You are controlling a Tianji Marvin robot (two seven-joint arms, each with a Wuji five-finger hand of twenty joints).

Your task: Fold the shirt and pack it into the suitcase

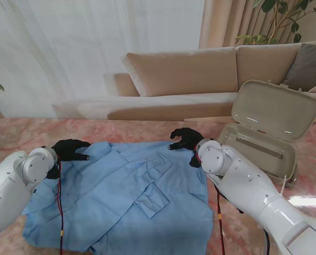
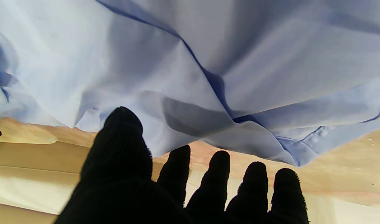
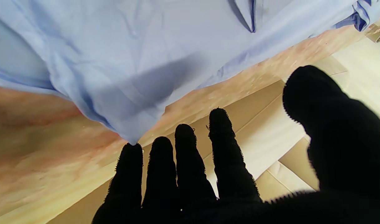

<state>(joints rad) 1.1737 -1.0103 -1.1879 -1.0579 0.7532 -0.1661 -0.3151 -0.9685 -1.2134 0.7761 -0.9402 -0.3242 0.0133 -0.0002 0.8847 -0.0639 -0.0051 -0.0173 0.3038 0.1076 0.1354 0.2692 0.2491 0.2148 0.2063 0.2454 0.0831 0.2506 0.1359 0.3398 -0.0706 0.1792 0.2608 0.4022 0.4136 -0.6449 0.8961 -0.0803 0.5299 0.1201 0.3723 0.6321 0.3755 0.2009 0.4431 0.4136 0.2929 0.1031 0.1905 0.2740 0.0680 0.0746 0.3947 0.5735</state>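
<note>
Blue shirt [image 1: 131, 196] spread rumpled, sleeves folded in | both hands' fingers [image 2: 177, 169] splayed, gripping nothing | suitcase [image 1: 264, 139] open

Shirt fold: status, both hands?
Left hand and right hand open at far edge of light blue cotton shirt, holding nothing. Shirt spread flat. Beige hard-shell suitcase open, path clear.

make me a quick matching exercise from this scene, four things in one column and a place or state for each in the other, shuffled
Things:
1. shirt
2. suitcase
3. left hand
4. right hand

Places or states:
A. lid raised, on the right side of the table
B. at the shirt's far left corner, fingers apart
C. spread out on the table, light blue
D. at the shirt's far right corner, next to the suitcase

Pairs: 1-C, 2-A, 3-B, 4-D
</note>
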